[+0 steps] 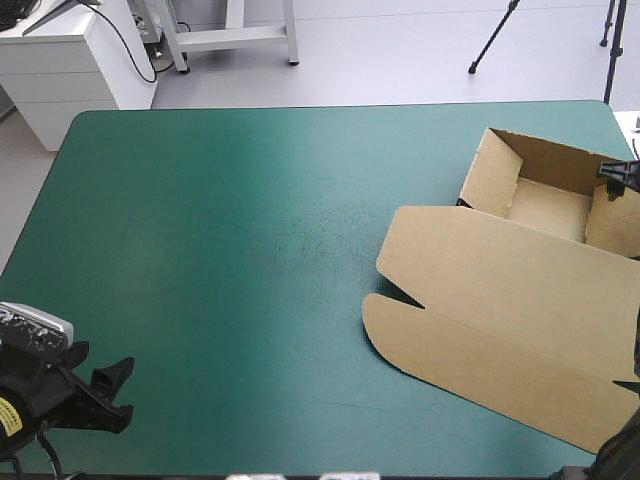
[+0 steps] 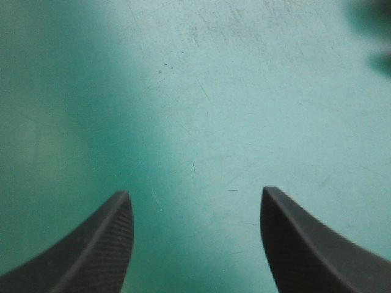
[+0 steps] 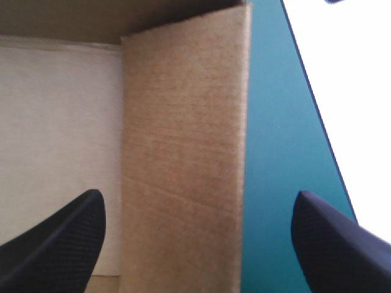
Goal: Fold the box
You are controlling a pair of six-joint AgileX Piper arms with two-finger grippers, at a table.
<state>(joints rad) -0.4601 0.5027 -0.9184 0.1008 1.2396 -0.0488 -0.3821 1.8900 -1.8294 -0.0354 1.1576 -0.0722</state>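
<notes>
The brown box (image 1: 520,290) lies at the table's right side as an open tray (image 1: 545,205) with raised walls, and its lid (image 1: 500,310) lies flat toward the front. My right gripper (image 1: 620,178) is at the tray's right wall, open. In the right wrist view that wall (image 3: 183,152) stands upright between the black fingers (image 3: 61,244) of the right gripper (image 3: 198,238), with the tray floor (image 3: 55,122) to one side. My left gripper (image 1: 122,388) is open over the bare teal-green cover near the front left corner. Only the cover lies under the left gripper (image 2: 195,235) in its own view.
The table's right edge (image 3: 305,116) runs close beside the tray's wall. The lid's front corner (image 1: 590,440) reaches near the table's front edge. Faint scuff marks (image 1: 320,235) show on the cover at the table's middle.
</notes>
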